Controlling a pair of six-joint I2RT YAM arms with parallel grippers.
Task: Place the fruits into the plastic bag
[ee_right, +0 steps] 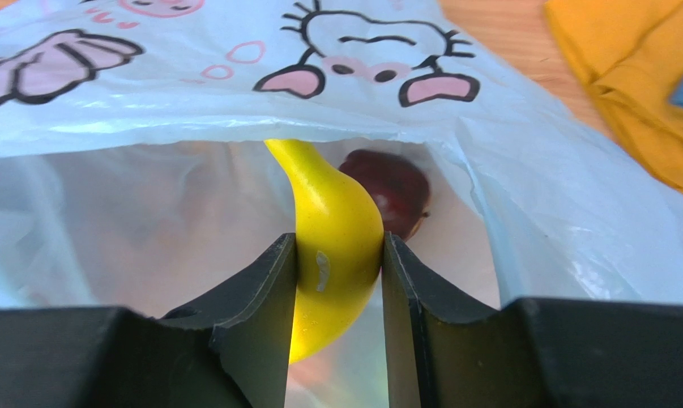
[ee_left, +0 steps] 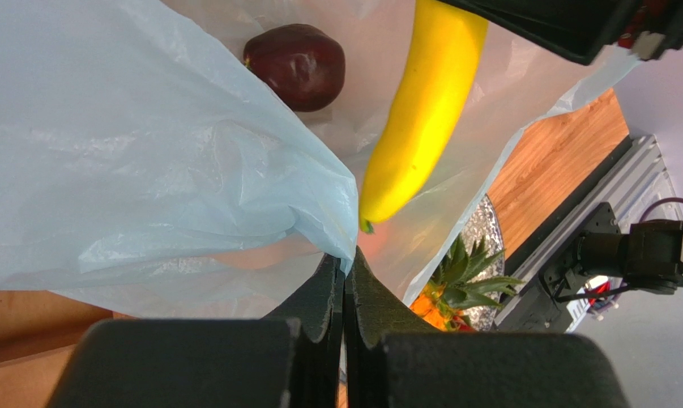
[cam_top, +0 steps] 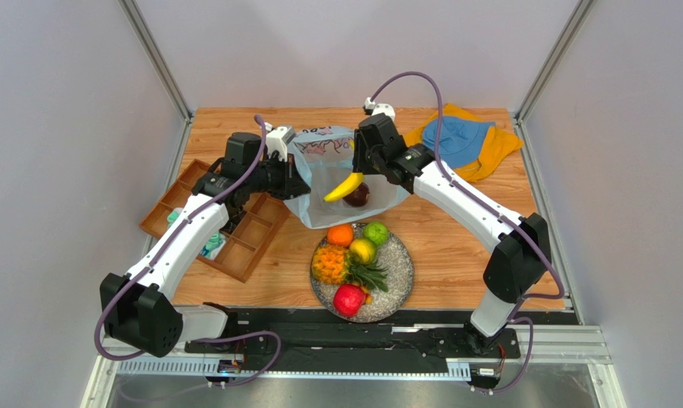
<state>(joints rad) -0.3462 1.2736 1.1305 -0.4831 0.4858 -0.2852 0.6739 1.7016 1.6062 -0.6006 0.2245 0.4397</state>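
1. Nearest the left wrist camera, the left gripper (ee_left: 347, 265) has its black fingers pressed flat together. They pinch the thin edge of the plastic bag (ee_left: 149, 153) and hold that side of the mouth up.
2. At the left of the table (cam_top: 455, 246), a wooden compartment tray (cam_top: 238, 242) lies under the left arm, just beside the bag's left side.
3. The bag is pale blue and translucent, wrinkled, with pink-and-black cartoon prints on its upper wall. Its mouth gapes toward the near edge of the table.
4. A dark maroon fruit (ee_left: 295, 65) lies inside on the bag's lower layer, glossy and round.
5. The yellow banana (ee_right: 336, 229) is smooth and curved, with its tip well inside the mouth. It sits just beside the maroon fruit; I cannot tell whether they touch.
6. The right gripper (ee_right: 338, 255) clamps the banana's thick middle between its two fingers, which are part-way spread by the fruit. The bag's upper wall hangs close over the fingertips.
7. Just in front of the mouth sits a speckled grey plate (cam_top: 402, 265). It holds an orange (cam_top: 341, 235), a green apple (cam_top: 375, 233), a yellow-green fruit (cam_top: 363, 251), a small pineapple (cam_top: 330, 264) and a red apple (cam_top: 349, 300), packed close together.
8. Bare wood shows on the right between the plate and the right arm.
9. A blue hat (cam_top: 458, 140) on a yellow cloth (cam_top: 500, 153) fills the far right corner, near the right wrist.
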